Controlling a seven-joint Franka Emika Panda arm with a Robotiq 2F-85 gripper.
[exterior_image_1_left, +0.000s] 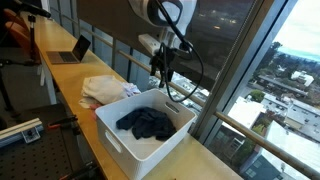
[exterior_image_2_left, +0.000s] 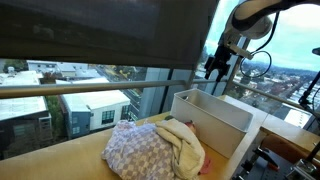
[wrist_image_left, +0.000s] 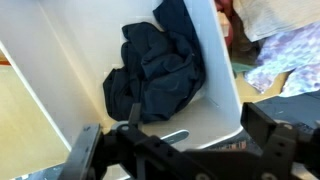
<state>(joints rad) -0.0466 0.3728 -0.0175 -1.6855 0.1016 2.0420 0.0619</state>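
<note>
**Operator:** State of the tool?

**Technician:** The gripper (exterior_image_1_left: 163, 68) is released. In the wrist view its two fingers (wrist_image_left: 85, 152) stand wide apart at the bottom of the frame, with nothing between them. It grasps nothing and touches nothing.

**Operator:** Position of the tool?

**Technician:** It hangs above the white bin (exterior_image_1_left: 112, 132), well clear of the rim, in both exterior views (exterior_image_2_left: 217, 68). The fingers point downward.

**Operator:** Location of the item below it?

**Technician:** A dark garment (exterior_image_1_left: 147, 123) lies crumpled on the floor of the bin. In the wrist view the dark garment (wrist_image_left: 155, 65) sits against the right wall of the bin (wrist_image_left: 224, 75), and the left part of the floor is bare. The fabric is navy or black; the type of garment cannot be told.

**Operator:** Surroundings?

**Technician:** The bin stands on a wooden counter (exterior_image_1_left: 58, 75) that runs along a window (exterior_image_1_left: 230, 60). A pile of laundry (exterior_image_1_left: 105, 90) lies just beside the bin, on its left, far side in an exterior view. The pile includes a white piece and a checkered piece (exterior_image_2_left: 140, 150). A laptop (exterior_image_1_left: 72, 50) stands open farther along the counter, well apart from the bin.
</note>
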